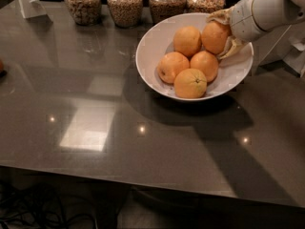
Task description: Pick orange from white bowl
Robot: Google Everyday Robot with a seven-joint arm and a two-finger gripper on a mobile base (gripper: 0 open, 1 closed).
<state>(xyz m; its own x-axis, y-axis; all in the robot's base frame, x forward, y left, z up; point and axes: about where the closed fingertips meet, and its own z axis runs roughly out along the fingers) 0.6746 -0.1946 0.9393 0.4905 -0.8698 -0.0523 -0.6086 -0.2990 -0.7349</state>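
Note:
The white bowl [152, 51] stands on the dark table at the back right and holds five oranges. My gripper [220, 35] reaches in from the right over the bowl's far right rim. Its pale fingers [219, 16] sit above and below the orange [212, 38], the back right one, and are closed on it. That orange rests against the other oranges, at about their height. An orange with a dark stem dimple [190, 83] lies at the front of the bowl.
Several glass jars of grain [125, 4] line the table's back edge just behind the bowl. A white stand [29, 3] is at the back left. A small orange object [1, 66] shows at the left edge. The table's front edge [143, 175] runs across below.

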